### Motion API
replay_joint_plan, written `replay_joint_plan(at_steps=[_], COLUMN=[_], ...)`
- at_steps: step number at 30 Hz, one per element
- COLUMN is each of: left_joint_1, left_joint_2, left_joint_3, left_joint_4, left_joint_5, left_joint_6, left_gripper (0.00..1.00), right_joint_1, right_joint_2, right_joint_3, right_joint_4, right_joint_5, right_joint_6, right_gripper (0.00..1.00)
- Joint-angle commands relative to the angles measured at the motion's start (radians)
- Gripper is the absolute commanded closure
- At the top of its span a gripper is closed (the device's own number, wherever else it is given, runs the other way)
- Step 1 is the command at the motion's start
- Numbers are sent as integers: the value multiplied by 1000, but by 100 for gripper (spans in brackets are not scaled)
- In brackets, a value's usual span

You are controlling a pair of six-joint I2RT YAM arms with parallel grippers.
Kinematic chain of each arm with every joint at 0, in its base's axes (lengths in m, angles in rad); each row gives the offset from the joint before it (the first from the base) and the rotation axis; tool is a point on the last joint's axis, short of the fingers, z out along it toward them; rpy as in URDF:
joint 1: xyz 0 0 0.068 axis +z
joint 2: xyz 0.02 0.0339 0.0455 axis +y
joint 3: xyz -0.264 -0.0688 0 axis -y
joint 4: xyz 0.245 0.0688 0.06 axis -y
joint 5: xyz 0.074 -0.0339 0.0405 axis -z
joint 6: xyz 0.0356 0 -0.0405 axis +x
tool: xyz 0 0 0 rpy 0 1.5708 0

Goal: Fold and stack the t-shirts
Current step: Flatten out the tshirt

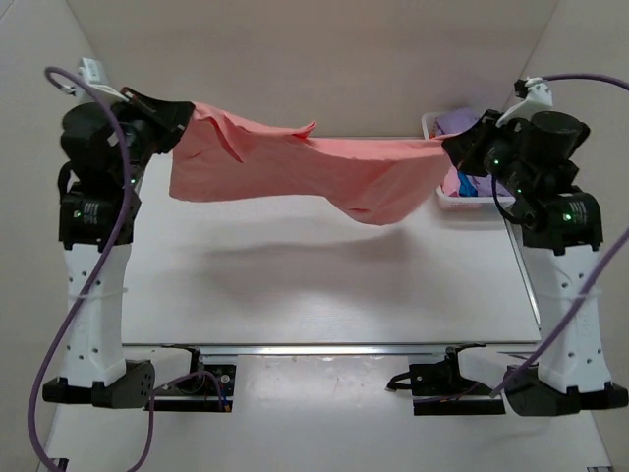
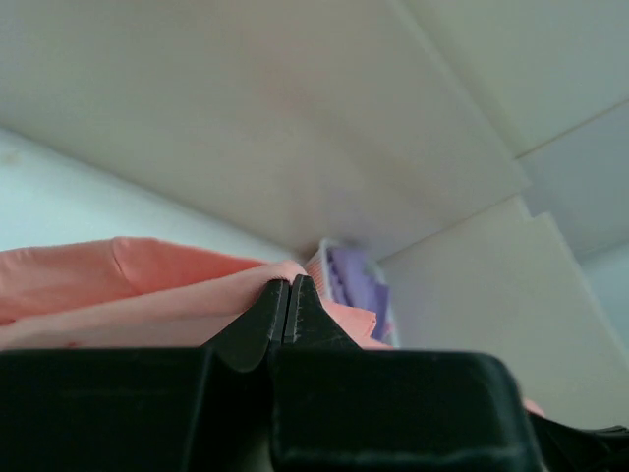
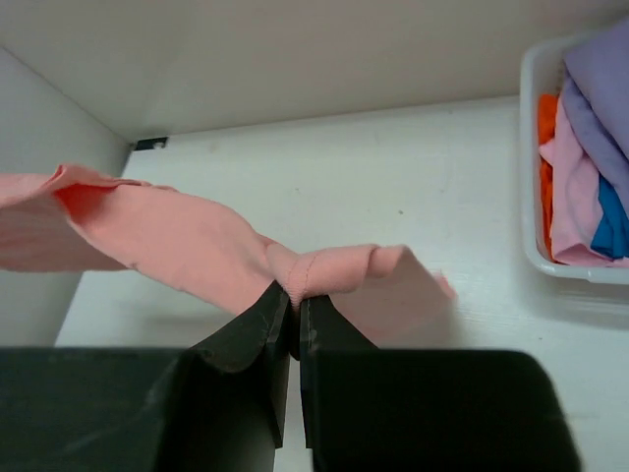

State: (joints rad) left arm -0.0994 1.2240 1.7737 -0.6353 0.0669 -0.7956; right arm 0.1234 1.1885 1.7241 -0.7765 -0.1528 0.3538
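Note:
A salmon-pink t-shirt (image 1: 295,167) hangs stretched in the air between both arms, sagging lower toward the right. My left gripper (image 1: 182,123) is shut on its left edge; in the left wrist view the jaws (image 2: 288,283) pinch the pink cloth (image 2: 147,285). My right gripper (image 1: 447,147) is shut on the right edge; in the right wrist view the jaws (image 3: 295,295) pinch a bunched hem of the shirt (image 3: 167,241). Other t-shirts, lavender (image 3: 595,93), pink, blue and orange-red, lie in the white basket (image 3: 536,197).
The white basket (image 1: 432,126) stands at the table's back right, behind my right gripper; it also shows in the left wrist view (image 2: 319,265). White walls enclose the table on the back and sides. The white table top (image 1: 324,285) lies below the hanging shirt.

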Motion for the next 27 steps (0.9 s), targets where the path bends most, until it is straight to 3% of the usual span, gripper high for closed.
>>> replay_joint_plan(at_steps=[1,5,11,14,18,22,25,27], left_joint_1=[29,27,87,138,150,164,179,217], left_joint_2=[-27,0,-50,-15,37,288,600,707], left_joint_3=[111,196,-248,-368,-386,-53,579,837], left_joint_4=[-43,-122,20,49,118,57,-85,-115], left_joint_5=[25,13,99,154,137,180,237,298], left_joint_6=[-45,-22,-79,-67,-59,-22,-19,-91], left_gripper=[100,100,100,100,100,100,100,100], right_joint_1=[-8,-99,-122,-111,-122,-113,-117,-122], right_joint_2=[-36,-37,77,150,230,484,713,772], right_joint_3=[66,123,91,56,14,230,695,854], right_joint_4=[-76,-87,-101,-93,-18,-62,-162,-147], right_joint_5=[-60,-137,-186,-179,-211,-240,-267,-293], right_joint_6=[-9,8,-29,-48,-39,-62,-62,-21], right_gripper=[100,100,100,100,100,100,100,100])
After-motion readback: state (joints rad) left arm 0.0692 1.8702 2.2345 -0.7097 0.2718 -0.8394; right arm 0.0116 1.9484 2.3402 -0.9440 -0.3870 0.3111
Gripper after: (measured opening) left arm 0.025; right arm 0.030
